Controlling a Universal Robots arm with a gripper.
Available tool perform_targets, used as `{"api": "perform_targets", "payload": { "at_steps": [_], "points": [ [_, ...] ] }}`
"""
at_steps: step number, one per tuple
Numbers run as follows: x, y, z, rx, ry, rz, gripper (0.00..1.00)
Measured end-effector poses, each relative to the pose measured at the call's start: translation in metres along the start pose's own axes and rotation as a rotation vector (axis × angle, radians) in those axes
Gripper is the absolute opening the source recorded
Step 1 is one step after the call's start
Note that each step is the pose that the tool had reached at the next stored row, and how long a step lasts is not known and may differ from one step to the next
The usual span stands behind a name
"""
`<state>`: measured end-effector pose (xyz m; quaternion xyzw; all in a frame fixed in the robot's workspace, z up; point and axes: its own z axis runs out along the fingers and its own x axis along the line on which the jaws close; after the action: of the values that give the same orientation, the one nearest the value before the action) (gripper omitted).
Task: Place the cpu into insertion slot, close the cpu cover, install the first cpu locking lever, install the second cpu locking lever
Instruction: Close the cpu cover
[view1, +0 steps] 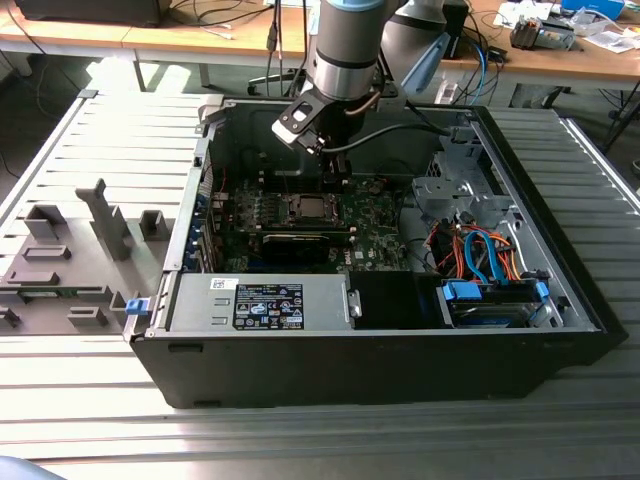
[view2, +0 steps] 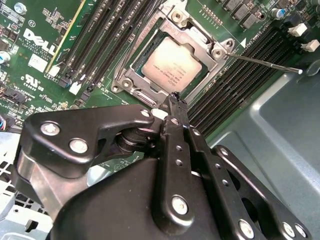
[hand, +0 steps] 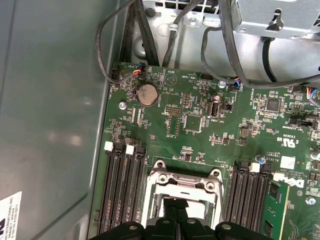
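Second wrist view: square silver cpu (view2: 172, 62) inside metal cpu cover (view2: 197, 34)

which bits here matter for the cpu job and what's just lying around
Job: silver-grey square cpu, silver metal cover frame, thin steel locking lever, black end effector.
Lying about: long black memory slots, round silver coin battery, blue and orange cables, grey power supply box.
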<state>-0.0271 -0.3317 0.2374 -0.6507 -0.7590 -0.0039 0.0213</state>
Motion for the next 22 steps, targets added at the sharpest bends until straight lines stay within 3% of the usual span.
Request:
{"api": "perform_targets", "payload": {
  "at_steps": [22],
  "points": [
    [-0.0002, 0.0001, 0.0057, 0.0000, 0.0001, 0.000, 0.11]
  ]
}}
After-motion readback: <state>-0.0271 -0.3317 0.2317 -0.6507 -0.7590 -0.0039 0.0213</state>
